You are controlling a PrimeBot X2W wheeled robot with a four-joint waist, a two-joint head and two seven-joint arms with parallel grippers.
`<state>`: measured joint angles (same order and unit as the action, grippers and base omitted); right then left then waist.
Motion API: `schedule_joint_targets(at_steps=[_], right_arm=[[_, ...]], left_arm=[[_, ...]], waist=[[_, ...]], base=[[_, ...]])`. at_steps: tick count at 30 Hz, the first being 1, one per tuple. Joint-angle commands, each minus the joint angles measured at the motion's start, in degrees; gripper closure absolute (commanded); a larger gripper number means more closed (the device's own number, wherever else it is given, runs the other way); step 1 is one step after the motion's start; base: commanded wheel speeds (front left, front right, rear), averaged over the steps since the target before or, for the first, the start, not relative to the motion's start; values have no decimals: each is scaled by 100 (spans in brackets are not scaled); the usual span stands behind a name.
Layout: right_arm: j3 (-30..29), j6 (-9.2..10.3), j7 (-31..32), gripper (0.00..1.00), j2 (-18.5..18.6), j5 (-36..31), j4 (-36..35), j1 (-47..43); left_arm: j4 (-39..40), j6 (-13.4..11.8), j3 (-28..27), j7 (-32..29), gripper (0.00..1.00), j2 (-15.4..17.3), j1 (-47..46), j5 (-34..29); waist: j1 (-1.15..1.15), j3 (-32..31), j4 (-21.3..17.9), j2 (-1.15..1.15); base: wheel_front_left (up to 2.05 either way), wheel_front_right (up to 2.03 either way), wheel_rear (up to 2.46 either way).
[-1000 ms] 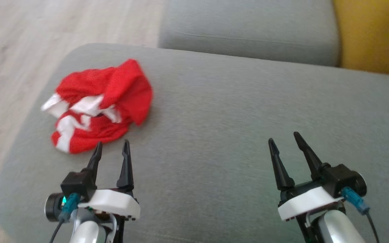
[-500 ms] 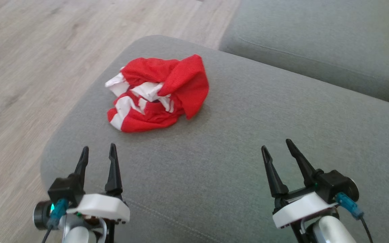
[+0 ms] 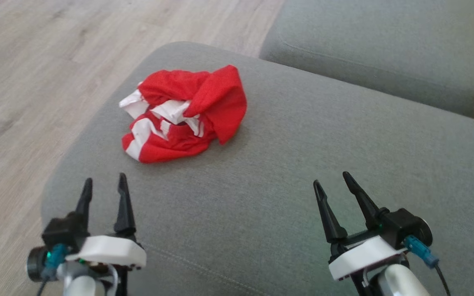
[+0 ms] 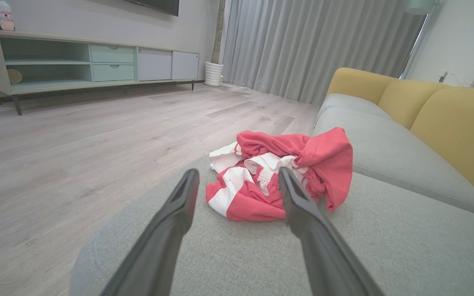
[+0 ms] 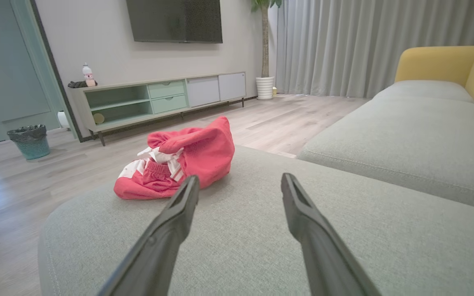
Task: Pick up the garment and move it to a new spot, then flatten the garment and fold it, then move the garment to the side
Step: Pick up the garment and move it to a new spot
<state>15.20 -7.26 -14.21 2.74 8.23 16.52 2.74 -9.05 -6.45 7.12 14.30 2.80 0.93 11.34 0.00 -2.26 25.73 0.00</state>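
- My left gripper (image 3: 105,177) gapes empty, near the crumpled garment (image 3: 183,113).
- My right gripper (image 3: 331,178) gapes empty too, well apart from it.
- Garment lies on the cushion (image 3: 261,185).

A red-and-white garment (image 3: 183,111) of soft, finely textured cloth lies crumpled on my cushion (image 3: 261,185), whose grey weave is matt and slightly grainy. The fingers (image 3: 125,205) of my left gripper (image 3: 105,177) and right gripper (image 3: 331,178) look like matt black plastic, set in smooth white plastic shells (image 3: 109,253). On the left, the floor (image 3: 35,82) shows pale wood grain with a dull sheen. On the far right, the backrest (image 4: 459,131) is yellow cloth and the curtain (image 4: 303,45) grey fabric.
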Motion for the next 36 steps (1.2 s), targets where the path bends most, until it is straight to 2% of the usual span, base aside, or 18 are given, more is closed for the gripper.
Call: schedule_joint_targets(at_steps=[1, 8, 10, 19, 28, 36], right_arm=[[104, -23, -73, 0, 14, -2, -210, 238], [-171, -23, -4, 0, 14, -169, -437, 366], [-405, -23, 52, 0, 14, -244, -646, 391], [-1312, -23, 429, 0, 14, -554, -1807, 295], [-1229, -23, 637, 0, 14, -567, -2408, 322], [-1113, -23, 573, 0, 14, -590, -2522, 404]], left_arm=[[183, 79, -324, 70, 0, 8, -422, 86], [-132, 390, -706, 70, 0, 95, -1044, 446], [-363, 517, -701, 54, 0, 241, -1388, 444], [-1560, 998, -646, -900, 0, 826, -3351, 665], [-3159, 1259, -343, -1958, 0, 1601, -4720, 553], [-4096, 1334, -95, -2211, 0, 1965, -5353, 456]], waist=[[0, 177, -219, 0], [0, 691, -725, 0], [0, 948, -878, 0], [0, 1927, -1516, 0], [0, 2403, -2085, 0], [0, 2691, -2340, 0]], base=[[0, 0, 0], [0, 0, 0], [0, 0, 0], [0, 0, 0], [0, 0, 0], [0, 0, 0]])
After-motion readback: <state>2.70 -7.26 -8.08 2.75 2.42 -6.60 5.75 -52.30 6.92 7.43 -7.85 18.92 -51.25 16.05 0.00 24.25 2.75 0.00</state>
